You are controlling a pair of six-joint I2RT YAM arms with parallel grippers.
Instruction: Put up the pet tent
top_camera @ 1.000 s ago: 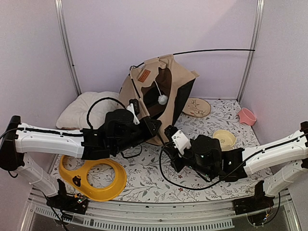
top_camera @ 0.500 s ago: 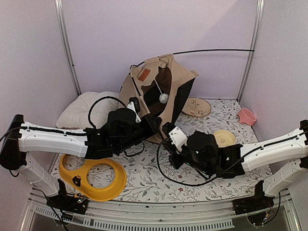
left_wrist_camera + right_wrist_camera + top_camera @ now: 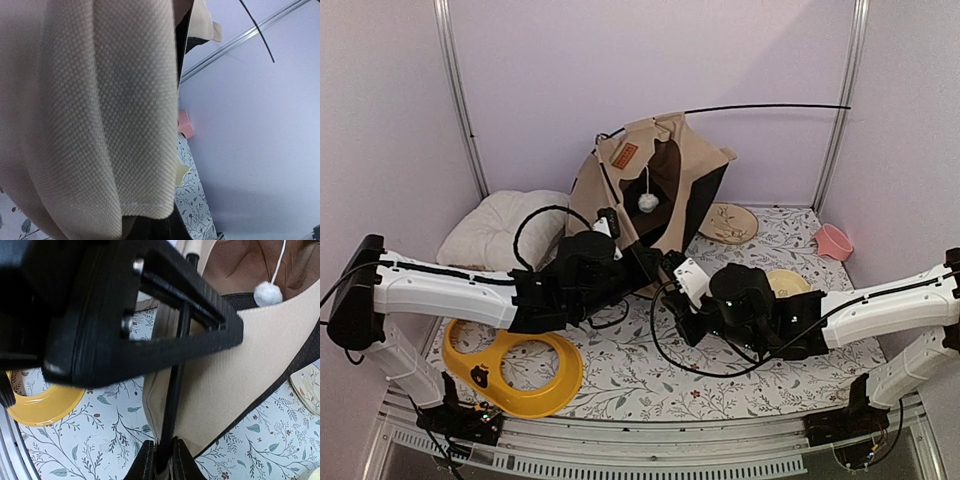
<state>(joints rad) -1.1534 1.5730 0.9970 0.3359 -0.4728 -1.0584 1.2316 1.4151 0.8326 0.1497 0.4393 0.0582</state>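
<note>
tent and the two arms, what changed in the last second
Both arms eased in toward the tent: the left gripper slid right along its base, and the right gripper moved a little farther in, now slightly open around the pole. The pom-pom swung left, and the label shifted slightly right. The pillow and yellow tray stayed put.

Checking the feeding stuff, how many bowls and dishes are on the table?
4: a yellow two-hole tray front left, a patterned plate right of the tent, a pink bowl far right, a pale yellow bowl partly behind the right arm. The tent may hide others.
</note>
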